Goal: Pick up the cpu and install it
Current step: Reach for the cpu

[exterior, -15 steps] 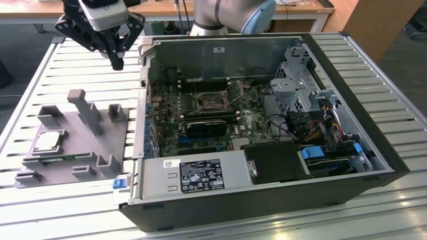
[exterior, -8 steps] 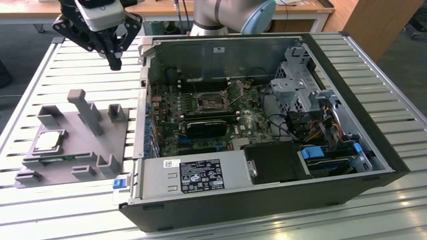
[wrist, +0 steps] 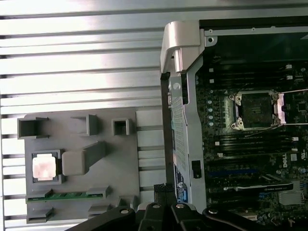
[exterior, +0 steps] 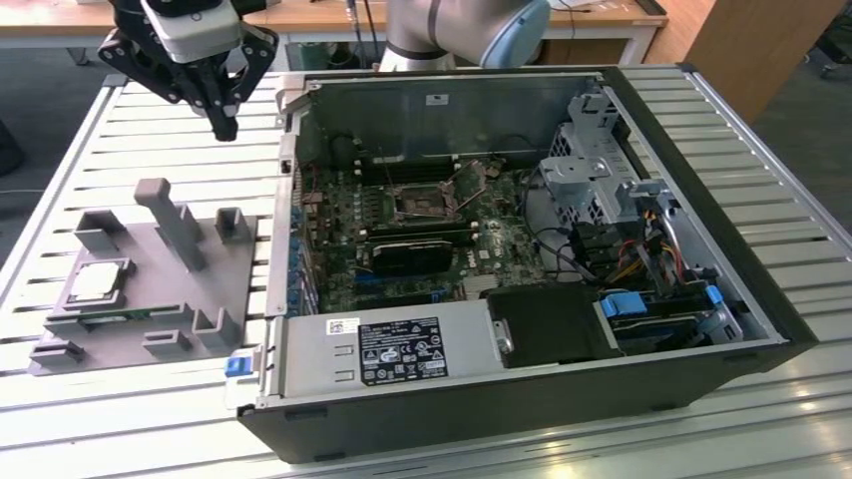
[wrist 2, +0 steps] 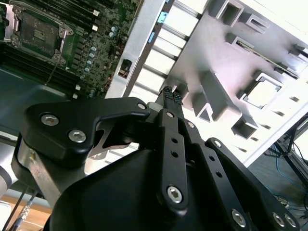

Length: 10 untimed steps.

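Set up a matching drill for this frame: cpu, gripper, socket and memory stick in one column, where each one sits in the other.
Things:
1. cpu
2. gripper
3. socket
4. memory stick

Places:
A. on the motherboard inside the case, no chip in it
B. in a square pocket of the grey fixture
C. up over the slatted table, holding nothing
D. lying in a slot beside the chip pocket

Pairs: 1-B, 2-C, 3-A, 4-D

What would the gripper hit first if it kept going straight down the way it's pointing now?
The gripper would most likely meet the bare slatted table, between the grey fixture and the computer case, not the cpu. Depth is unclear; the fixture's edge could come first.
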Each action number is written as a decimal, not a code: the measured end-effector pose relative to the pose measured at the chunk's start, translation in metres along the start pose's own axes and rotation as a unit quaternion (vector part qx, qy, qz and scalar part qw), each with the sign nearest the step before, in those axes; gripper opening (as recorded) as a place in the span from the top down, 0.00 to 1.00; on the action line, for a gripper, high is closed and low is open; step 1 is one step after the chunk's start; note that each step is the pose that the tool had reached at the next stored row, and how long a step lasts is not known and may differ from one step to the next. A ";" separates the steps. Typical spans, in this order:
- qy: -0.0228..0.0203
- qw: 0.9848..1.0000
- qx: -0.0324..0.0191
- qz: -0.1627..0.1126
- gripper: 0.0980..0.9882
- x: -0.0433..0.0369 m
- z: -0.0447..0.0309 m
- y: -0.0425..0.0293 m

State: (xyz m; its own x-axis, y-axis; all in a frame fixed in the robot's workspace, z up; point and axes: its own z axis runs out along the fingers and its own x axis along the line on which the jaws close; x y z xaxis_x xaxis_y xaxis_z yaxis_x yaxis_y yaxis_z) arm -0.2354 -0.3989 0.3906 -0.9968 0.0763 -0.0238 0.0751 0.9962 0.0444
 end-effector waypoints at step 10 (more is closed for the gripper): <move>0.000 1.000 0.000 0.000 0.99 0.0061 0.0000 -0.0005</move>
State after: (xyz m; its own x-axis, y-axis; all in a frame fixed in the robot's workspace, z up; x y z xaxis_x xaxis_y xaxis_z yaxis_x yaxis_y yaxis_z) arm -0.2415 -0.3989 0.3905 -0.9968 0.0762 -0.0238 0.0751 0.9962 0.0443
